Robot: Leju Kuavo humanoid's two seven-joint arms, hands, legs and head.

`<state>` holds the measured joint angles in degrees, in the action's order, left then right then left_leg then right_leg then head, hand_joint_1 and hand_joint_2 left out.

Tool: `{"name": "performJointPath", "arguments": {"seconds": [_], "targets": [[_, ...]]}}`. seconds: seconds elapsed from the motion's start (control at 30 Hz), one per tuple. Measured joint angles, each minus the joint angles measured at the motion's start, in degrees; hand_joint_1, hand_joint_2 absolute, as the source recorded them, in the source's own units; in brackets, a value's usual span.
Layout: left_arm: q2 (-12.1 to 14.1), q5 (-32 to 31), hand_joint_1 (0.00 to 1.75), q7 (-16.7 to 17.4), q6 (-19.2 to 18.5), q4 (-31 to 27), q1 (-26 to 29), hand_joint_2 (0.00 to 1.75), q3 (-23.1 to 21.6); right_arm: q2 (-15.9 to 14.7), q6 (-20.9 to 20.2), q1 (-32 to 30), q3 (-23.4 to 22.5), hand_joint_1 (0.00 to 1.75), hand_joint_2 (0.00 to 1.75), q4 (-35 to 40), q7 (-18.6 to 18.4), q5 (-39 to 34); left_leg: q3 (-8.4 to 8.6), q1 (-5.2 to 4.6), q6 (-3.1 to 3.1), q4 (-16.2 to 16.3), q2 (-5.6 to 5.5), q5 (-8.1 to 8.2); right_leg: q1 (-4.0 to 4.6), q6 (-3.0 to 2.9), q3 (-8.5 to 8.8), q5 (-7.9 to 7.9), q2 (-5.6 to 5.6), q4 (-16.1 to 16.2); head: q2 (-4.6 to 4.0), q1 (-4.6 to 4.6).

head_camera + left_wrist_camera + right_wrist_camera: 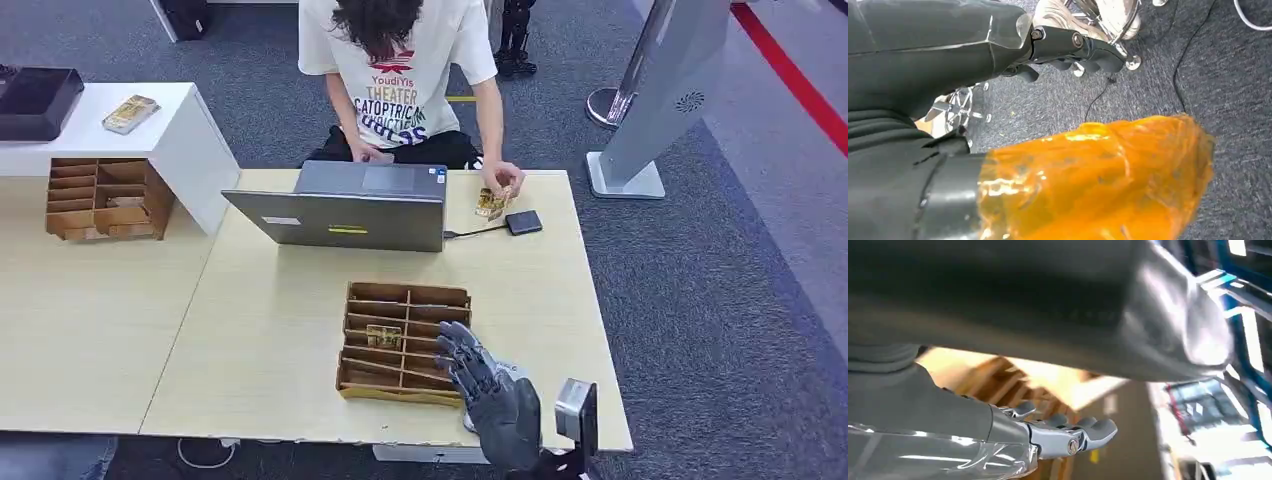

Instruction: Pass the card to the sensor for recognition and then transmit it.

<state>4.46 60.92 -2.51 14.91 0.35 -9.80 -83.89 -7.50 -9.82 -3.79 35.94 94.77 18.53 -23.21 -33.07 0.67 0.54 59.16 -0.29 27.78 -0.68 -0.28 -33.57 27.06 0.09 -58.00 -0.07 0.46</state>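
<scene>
A wooden slotted tray [405, 343] lies near the table's front edge, with a gold card [384, 335] standing in one of its middle slots. My right hand [490, 388] hovers over the tray's right front corner, fingers spread and holding nothing. The right wrist view shows the same fingers [1083, 431] stretched out over the wooden tray [998, 377]. A small black sensor [523, 222] sits right of the laptop on a cable. A person's hand holds another gold card [494, 201] just beside it. My left hand [1083, 50] hangs over the grey floor, empty, its orange-wrapped thumb apart from the fingers.
An open grey laptop [345, 208] stands behind the tray, with a person seated at the far side [395, 80]. A second wooden tray [100, 197] is on the left table beside a white box [170, 130] bearing a card pack [130, 113].
</scene>
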Motion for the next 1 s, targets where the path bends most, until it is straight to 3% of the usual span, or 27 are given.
{"name": "performJointPath", "arguments": {"seconds": [0.2, 0.3, 0.73, 1.0], "targets": [[1.0, 1.9, 0.0, -4.8, 0.0, 0.0, 1.5, 0.0, 0.9, -4.6, -1.2, -0.5, 3.8, 0.0, 0.0, -4.6, 0.5, 4.5, -0.01, 0.0, 0.0, 0.0, 0.01, 0.0, 0.0, 0.0, -0.01, 0.0, 0.01, 0.0, 0.0, -0.04], [1.4, 2.1, 0.0, -5.4, 0.0, 0.0, 2.1, 0.0, 1.3, -5.9, -0.9, -0.5, 4.9, 0.0, 0.0, -5.9, 0.2, 5.2, -0.02, 0.0, 0.0, 0.0, 0.01, 0.01, 0.0, 0.0, -0.01, 0.01, 0.0, 0.0, 0.0, -0.04], [1.8, 2.2, 0.0, -5.4, 0.0, 0.0, 2.6, 0.0, 1.6, -7.2, -0.8, -0.5, 6.1, 0.0, 0.0, -8.0, 0.2, 5.5, -0.01, 0.0, 0.0, 0.0, 0.01, 0.0, 0.0, -0.01, 0.0, 0.0, 0.0, 0.0, 0.0, -0.02], [1.8, 3.1, 0.0, -7.6, 0.0, 0.0, 3.2, 0.0, 2.1, -8.5, 4.1, -0.3, 7.4, 0.0, 0.0, -9.1, -2.6, 10.0, -0.02, 0.0, 0.0, 0.0, 0.01, 0.01, 0.0, 0.0, -0.01, 0.01, 0.01, 0.0, 0.0, -0.02]]}}
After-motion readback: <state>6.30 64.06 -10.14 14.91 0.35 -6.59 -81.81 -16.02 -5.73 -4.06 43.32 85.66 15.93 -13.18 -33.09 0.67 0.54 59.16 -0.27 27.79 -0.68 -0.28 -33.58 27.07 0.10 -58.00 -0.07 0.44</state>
